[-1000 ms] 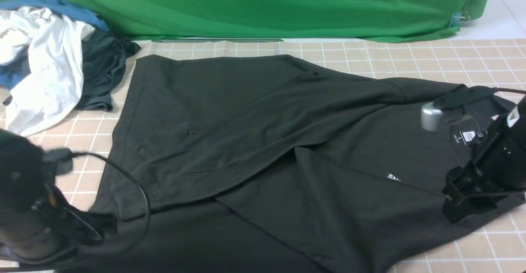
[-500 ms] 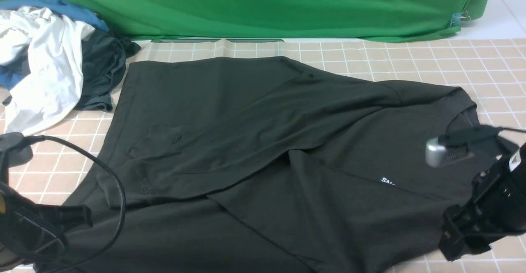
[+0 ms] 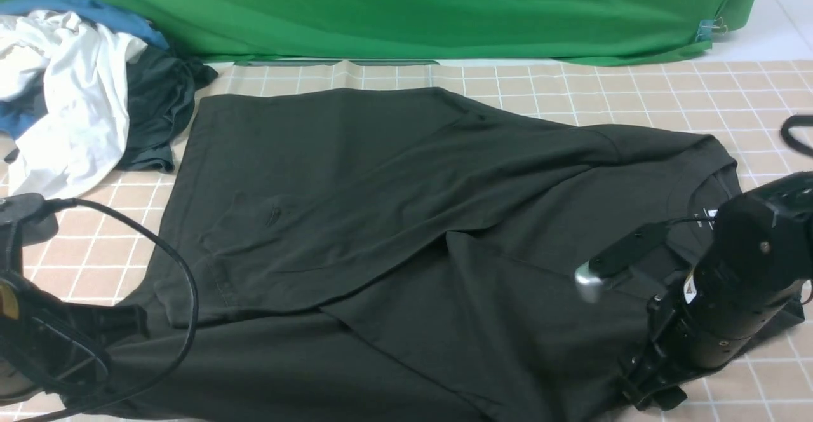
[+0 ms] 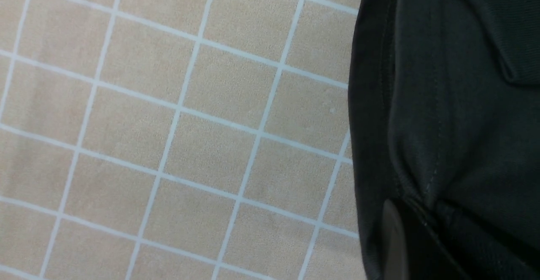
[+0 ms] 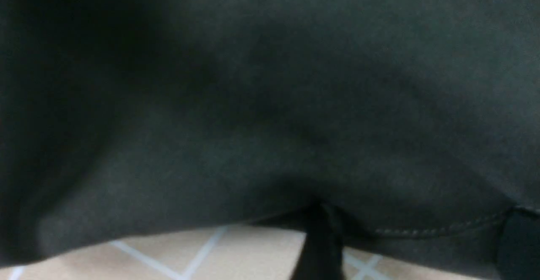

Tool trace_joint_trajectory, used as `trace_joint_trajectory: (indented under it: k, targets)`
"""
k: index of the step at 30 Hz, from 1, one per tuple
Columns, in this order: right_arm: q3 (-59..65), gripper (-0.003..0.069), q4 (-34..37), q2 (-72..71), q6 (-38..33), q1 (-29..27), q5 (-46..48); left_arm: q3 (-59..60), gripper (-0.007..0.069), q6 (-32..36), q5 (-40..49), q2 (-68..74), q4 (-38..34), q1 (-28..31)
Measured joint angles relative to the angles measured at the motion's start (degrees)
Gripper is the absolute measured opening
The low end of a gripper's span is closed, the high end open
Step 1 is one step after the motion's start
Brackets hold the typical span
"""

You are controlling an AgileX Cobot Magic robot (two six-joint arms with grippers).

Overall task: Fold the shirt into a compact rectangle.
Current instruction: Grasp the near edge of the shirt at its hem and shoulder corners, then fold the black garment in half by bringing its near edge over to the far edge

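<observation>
The bench (image 3: 635, 85), covered in tan squares with white lines, runs out past both end effectors to a green backdrop (image 3: 406, 9) behind it. The shirt (image 3: 381, 206) lies flat on it, spanning the whole stretch between the two end effectors, with a sleeve folded in across its body. A pile (image 3: 70, 91) of white, blue and dark clothes sits well beyond the left end effector (image 3: 124, 326), apart from the shirt. The left end effector is at the shirt's near corner, jaws closed narrow on the hem: in the left wrist view the fabric puckers toward a dark finger (image 4: 396, 242) right at the shirt's edge, with bare bench beside it. The right end effector (image 3: 651, 391) is low at the shirt's near edge, below the collar, with its jaws wide; in the right wrist view its fingers (image 5: 320, 238) stand apart and the stitched hem runs across the gap between them. A white neck label (image 3: 711, 213) peeks out just beyond the right arm.
</observation>
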Motion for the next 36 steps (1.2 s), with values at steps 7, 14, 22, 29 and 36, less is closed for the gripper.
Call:
trace_joint_trajectory:
  k: [7, 14, 22, 29, 36]
  targets:
    - [-1.9, 0.008, -0.8, 0.0, 0.5, 0.1, 1.9, -2.1, 0.0029, -2.9, -2.0, 0.0, -1.3, 0.0]
    - [-10.2, 0.0055, -5.3, -6.9, 0.1, -0.7, 10.8, -11.4, 0.0029, -6.0, -2.2, 3.9, -1.5, 0.1]
    - [-25.1, 0.0053, -3.5, -3.0, -4.7, -8.5, 17.6, -27.6, 0.0029, -2.3, -4.3, 19.1, -7.5, 6.7]
    - [-40.6, 0.0053, -0.3, 9.7, -6.4, -13.3, 19.7, -42.1, 0.0029, 2.0, -5.1, 35.8, -13.4, 10.9]
    - [-60.1, 0.0056, 0.3, 27.4, -6.5, -15.7, 24.2, -55.8, 0.0029, 2.2, -4.1, 52.0, -13.2, 11.8]
